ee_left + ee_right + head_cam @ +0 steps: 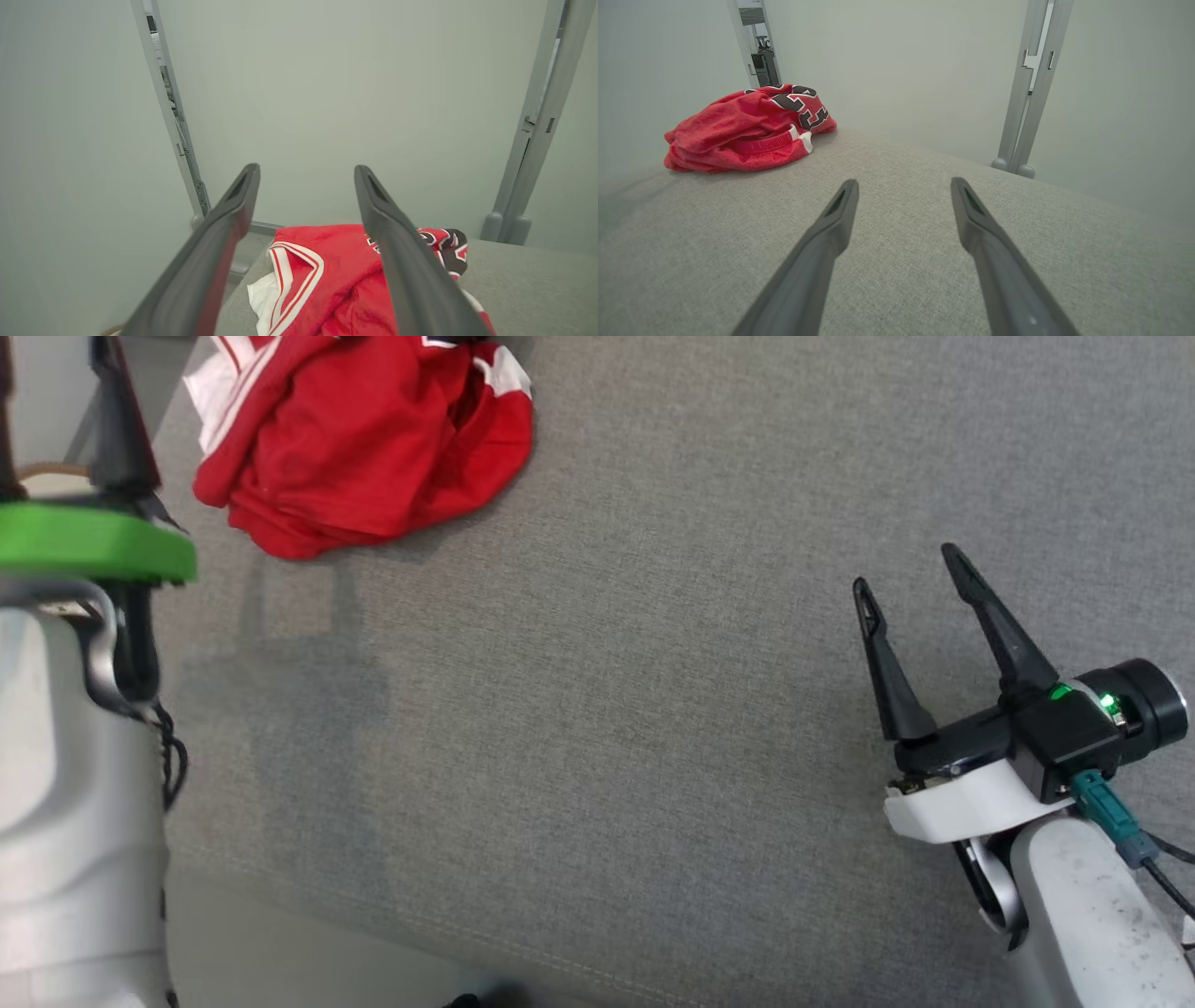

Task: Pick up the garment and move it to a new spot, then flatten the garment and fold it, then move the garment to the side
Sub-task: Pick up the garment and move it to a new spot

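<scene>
Head view: the crumpled red garment (pixel 364 439) lies far left, not yet picked up; left pincer (pixel 306 175) and right pincer (pixel 906 569) gape wide, empty. Next, likely, the left must descend and pinch cloth.

The right gripper (pixel 904 567) has two long, dark, tapered fingers (pixel 1001 627) on a black base (pixel 962 747) with a white collar (pixel 962 805), green lights (pixel 1061 692) and a teal plug (pixel 1102 803). The left arm (pixel 65 821) is pale grey, with a green ring (pixel 93 546) and a black cable (pixel 174 770).
</scene>
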`<state>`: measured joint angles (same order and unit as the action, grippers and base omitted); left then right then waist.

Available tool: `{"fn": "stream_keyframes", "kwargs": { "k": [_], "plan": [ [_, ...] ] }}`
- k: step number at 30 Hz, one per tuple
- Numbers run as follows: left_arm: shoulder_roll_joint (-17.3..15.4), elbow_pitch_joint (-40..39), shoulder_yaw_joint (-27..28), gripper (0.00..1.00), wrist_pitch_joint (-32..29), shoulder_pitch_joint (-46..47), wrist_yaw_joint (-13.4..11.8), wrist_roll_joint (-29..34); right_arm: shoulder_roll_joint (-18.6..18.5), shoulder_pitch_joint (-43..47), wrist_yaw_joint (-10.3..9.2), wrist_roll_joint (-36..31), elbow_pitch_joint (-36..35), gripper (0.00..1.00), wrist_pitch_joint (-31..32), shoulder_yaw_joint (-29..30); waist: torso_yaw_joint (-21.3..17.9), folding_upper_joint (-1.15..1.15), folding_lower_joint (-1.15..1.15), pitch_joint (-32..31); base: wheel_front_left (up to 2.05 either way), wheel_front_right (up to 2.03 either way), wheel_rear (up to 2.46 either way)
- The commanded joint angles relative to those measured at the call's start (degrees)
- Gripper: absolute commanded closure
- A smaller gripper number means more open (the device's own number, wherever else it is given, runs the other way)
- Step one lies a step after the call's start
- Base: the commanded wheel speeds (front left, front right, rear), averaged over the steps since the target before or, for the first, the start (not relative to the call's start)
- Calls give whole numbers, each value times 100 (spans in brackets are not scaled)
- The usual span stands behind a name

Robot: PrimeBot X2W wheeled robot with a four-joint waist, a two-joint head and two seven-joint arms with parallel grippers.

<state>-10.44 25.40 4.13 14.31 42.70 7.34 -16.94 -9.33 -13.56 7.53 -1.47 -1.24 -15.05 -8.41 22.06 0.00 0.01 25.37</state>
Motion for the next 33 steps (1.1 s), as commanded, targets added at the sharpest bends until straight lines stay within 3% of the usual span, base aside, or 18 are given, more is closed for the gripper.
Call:
{"fn": "stream_keyframes", "kwargs": {
  "k": [1,6,14,19,27,28,29,31,32,33],
  "plan": [
    [-90,272,-42,0,-135,373,18,-45,-56,-95,-8,-59,-62,0,-20,50,-430,0,-1,637,0,0,0],
    [-540,1446,-363,0,-1257,1526,16,-743,-136,-167,-8,-103,-258,0,-20,80,-694,0,-1,942,0,0,0],
    [-1018,2408,-819,0,-2573,2484,13,-1691,-171,-238,-8,-60,-524,0,-20,-12,-1068,0,-1,1292,0,0,0],
    [-1284,2952,-926,0,-2916,2720,13,-1837,-114,-334,-8,-21,-692,0,-19,-49,-1260,0,-1,1426,0,0,0],
    [-1316,3529,-1184,2,-3113,2734,13,-1969,-43,-374,-8,12,-745,0,-19,-63,-1401,0,-1,1465,0,0,0],
    [-1304,3558,-1219,18,-3089,2715,14,-2010,-36,-378,-8,19,-745,0,-19,-52,-1408,0,-1,1467,0,0,0],
    [-1300,3585,-1249,44,-3085,2695,14,-2035,-34,-379,-8,22,-746,0,-18,-45,-1410,0,-1,1468,0,0,0],
    [-1301,3633,-1326,67,-3087,2655,14,-2083,-29,-380,-8,25,-754,0,-18,-25,-1406,0,-1,1473,0,0,0],
    [-1293,3661,-1357,100,-3100,2636,14,-2120,-30,-382,-8,26,-757,0,-18,-19,-1402,0,-1,1474,0,0,0],
    [-1270,3673,-1389,100,-3153,2614,14,-2138,-34,-386,-8,26,-757,0,-18,-20,-1397,0,-1,1472,0,0,0]
  ]
}}
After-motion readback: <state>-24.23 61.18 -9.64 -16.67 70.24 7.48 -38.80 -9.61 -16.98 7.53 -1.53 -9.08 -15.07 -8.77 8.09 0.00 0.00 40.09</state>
